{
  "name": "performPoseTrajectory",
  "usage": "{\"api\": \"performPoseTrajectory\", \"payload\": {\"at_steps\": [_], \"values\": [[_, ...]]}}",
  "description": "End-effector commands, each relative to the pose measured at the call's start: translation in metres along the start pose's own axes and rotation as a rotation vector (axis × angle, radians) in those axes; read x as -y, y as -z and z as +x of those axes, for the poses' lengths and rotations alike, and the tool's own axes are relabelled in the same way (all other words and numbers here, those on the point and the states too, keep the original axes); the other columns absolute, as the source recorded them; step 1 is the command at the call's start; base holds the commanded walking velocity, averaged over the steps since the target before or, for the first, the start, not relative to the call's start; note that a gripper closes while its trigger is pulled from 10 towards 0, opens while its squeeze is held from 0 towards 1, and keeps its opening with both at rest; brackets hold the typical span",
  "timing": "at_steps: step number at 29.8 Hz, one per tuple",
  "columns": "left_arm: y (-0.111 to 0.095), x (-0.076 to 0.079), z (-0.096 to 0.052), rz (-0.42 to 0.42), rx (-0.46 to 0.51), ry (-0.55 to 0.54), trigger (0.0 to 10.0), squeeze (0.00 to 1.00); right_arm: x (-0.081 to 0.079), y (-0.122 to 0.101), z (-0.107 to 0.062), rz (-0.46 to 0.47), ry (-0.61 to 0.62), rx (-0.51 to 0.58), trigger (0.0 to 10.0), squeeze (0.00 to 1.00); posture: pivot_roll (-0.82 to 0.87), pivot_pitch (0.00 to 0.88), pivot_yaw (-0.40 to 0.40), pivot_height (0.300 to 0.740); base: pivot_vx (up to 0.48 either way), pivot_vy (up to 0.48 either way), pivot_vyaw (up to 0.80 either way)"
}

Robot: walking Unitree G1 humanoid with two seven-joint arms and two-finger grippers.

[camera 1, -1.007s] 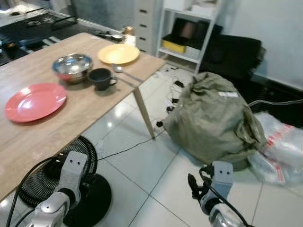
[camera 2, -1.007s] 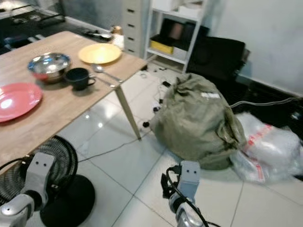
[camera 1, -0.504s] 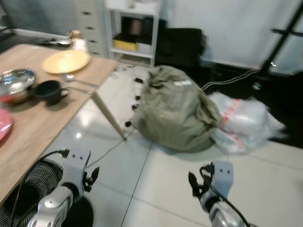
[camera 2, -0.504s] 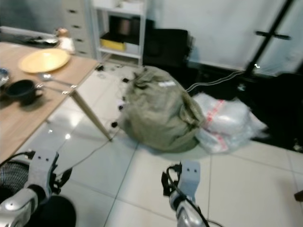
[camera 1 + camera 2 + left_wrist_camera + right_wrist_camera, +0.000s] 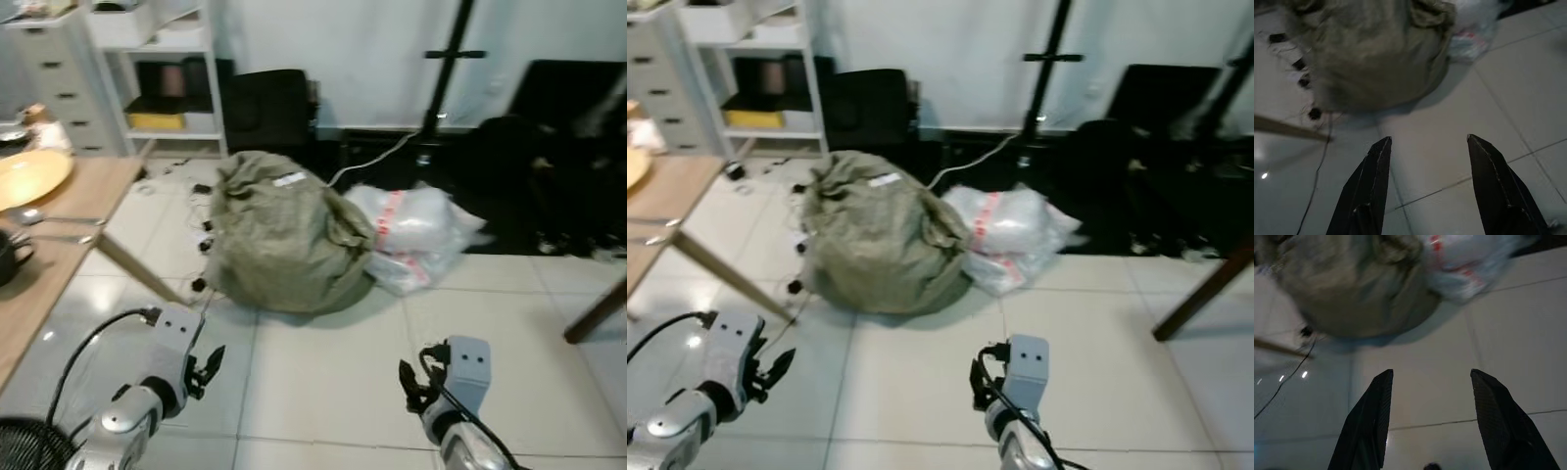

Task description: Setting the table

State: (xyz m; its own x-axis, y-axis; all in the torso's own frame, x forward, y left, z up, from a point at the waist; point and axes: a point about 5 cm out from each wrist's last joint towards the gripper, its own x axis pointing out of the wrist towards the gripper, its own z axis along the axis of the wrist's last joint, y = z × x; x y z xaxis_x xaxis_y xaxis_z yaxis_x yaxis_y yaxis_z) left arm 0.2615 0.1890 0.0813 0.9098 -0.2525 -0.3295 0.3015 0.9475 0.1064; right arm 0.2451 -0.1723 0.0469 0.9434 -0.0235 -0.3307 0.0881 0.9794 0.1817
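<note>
Now: robot faces the room, tabletop off at its left, both pincers empty.

Left pincer (image 5: 1425,186) and right pincer (image 5: 1427,423) hang low over the pale tiled floor (image 5: 323,392), fingers spread, holding nothing. The light wooden tabletop (image 5: 54,245) sits at the left edge; on it a round yellow plate (image 5: 27,176), a metal spoon (image 5: 44,217) and the rim of a dark mug (image 5: 8,257). Ahead lie a bulging olive-green cloth sack (image 5: 279,235), a clear plastic bag (image 5: 416,235) touching it, and a thin black cable (image 5: 186,294) by the slanted table leg (image 5: 137,269). Risk, as I judge: walking on could snag the cable or bump the sack; the frames are blurred.
</note>
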Motion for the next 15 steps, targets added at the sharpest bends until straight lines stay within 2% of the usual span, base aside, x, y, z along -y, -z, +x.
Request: {"api": "performPoseTrajectory", "payload": {"at_steps": [1, 15], "values": [[0.0086, -0.0027, -0.0024, -0.019, -0.033, -0.003, 10.0, 0.0, -0.0023, 0.0083, -0.0024, 0.004, -0.002, -0.028, 10.0, 0.0, -0.01, 0.047, 0.113, 0.74, 0.0, 0.0, -0.78], [0.0077, -0.0021, -0.0014, -0.014, -0.034, 0.007, 10.0, 0.0, -0.0022, 0.0109, -0.0032, 0.007, 0.001, -0.033, 10.0, 0.0, -0.01, 0.051, 0.116, 0.74, 0.0, 0.0, -0.78]]}}
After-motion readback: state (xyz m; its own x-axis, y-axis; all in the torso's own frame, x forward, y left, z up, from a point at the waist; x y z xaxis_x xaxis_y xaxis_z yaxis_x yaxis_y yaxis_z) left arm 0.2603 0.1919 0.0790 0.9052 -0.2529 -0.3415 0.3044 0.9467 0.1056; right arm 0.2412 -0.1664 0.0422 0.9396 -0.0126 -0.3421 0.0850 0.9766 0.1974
